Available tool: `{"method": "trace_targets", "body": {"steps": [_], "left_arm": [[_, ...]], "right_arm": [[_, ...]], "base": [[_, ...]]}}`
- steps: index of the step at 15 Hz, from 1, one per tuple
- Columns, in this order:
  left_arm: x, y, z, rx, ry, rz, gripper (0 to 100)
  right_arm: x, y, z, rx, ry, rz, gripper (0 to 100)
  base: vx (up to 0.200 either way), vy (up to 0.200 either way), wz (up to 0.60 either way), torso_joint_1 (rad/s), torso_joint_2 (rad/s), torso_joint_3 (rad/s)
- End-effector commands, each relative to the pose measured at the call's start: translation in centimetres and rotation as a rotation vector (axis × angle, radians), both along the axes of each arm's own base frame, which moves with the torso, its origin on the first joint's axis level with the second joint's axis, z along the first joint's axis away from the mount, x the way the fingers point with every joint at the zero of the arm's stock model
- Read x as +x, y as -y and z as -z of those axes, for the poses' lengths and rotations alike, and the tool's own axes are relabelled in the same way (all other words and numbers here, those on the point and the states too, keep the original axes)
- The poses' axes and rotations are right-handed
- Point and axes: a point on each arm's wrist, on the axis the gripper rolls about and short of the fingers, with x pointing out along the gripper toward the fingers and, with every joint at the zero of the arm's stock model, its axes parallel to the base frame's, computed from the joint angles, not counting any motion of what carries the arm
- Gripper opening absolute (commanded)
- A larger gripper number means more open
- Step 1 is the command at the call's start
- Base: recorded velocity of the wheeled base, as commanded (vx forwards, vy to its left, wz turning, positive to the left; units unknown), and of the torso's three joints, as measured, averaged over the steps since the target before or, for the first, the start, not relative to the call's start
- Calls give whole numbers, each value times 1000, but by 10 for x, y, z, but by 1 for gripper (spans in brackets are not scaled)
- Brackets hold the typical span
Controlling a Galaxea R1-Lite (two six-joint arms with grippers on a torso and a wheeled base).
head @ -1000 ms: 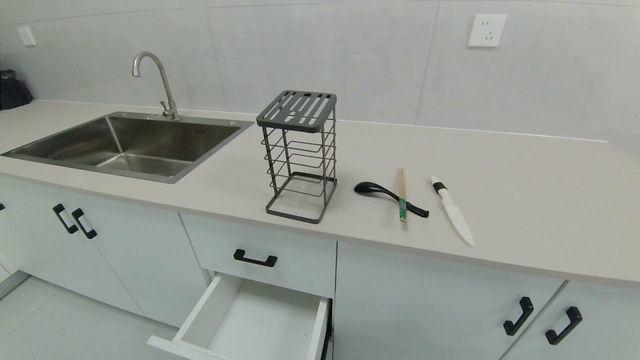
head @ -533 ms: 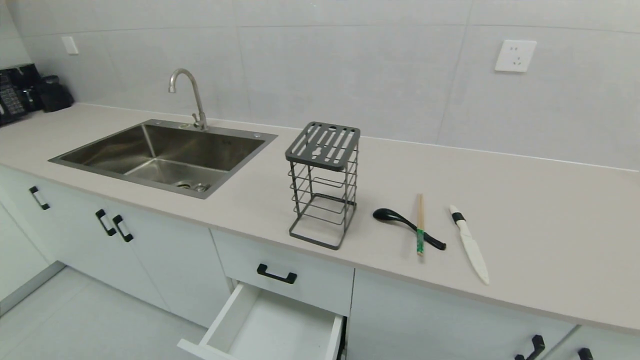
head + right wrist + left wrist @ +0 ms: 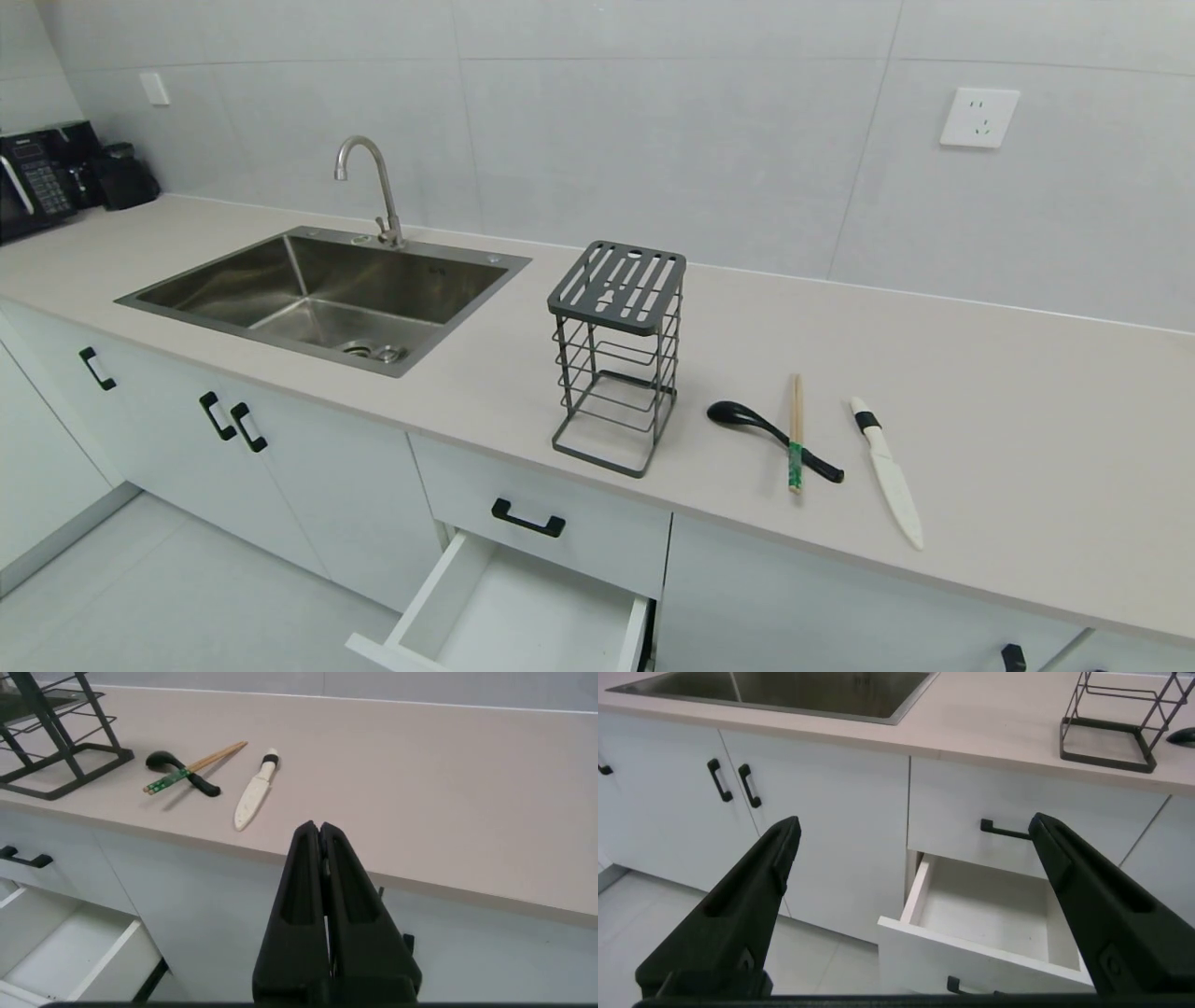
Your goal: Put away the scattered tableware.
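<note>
On the beige countertop (image 3: 1027, 411) lie a black spoon (image 3: 771, 435), a pair of wooden chopsticks (image 3: 795, 431) with green ends crossing its handle, and a white knife (image 3: 887, 469) with a black band. A dark wire rack (image 3: 616, 355) stands to their left. The spoon (image 3: 181, 771), chopsticks (image 3: 196, 766) and knife (image 3: 256, 801) also lie ahead of my right gripper (image 3: 322, 845), which is shut and held above counter height. My left gripper (image 3: 915, 840) is open, above counter height in front of the cabinets, facing an open white drawer (image 3: 985, 924).
A steel sink (image 3: 327, 299) with a faucet (image 3: 373, 187) sits at the counter's left. The open drawer (image 3: 504, 616) juts out beneath the rack, under a shut drawer with a black handle (image 3: 528, 519). Black appliances (image 3: 56, 173) stand at the far left. A wall socket (image 3: 978, 118) is above the counter.
The head camera has shifted, so the whole scene slid right and down. The tableware and rack have not moved on the counter.
</note>
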Motion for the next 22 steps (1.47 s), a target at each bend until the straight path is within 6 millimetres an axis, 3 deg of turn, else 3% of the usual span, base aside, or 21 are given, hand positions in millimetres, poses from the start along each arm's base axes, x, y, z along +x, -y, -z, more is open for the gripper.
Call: {"method": "trace_targets", "body": {"steps": [1, 7, 8, 13, 16, 18, 20, 22], "left_arm": [[0, 0, 0, 0, -1, 0, 100], [0, 0, 0, 0, -1, 0, 100], [0, 0, 0, 0, -1, 0, 100], [0, 0, 0, 0, -1, 0, 100], [0, 0, 0, 0, -1, 0, 100], [0, 0, 0, 0, -1, 0, 100], [0, 0, 0, 0, -1, 0, 100], [0, 0, 0, 0, -1, 0, 100]], "right_arm": [[0, 0, 0, 0, -1, 0, 0], [0, 0, 0, 0, -1, 0, 0], [0, 0, 0, 2, -1, 0, 100], [0, 0, 0, 2, -2, -5, 100], [-6, 0, -35, -18, 272, -1, 100], [-5, 0, -55, -27, 235, -33, 100], [8, -3, -92, -23, 57, -208, 100], [23, -5, -101, -13, -107, -340, 100]], "base": [[0, 0, 0, 0, 0, 0], [0, 0, 0, 0, 0, 0], [0, 0, 0, 0, 0, 0], [0, 0, 0, 0, 0, 0], [0, 0, 0, 0, 0, 0], [0, 0, 0, 0, 0, 0], [0, 0, 0, 0, 0, 0], [0, 0, 0, 0, 0, 0]]}}
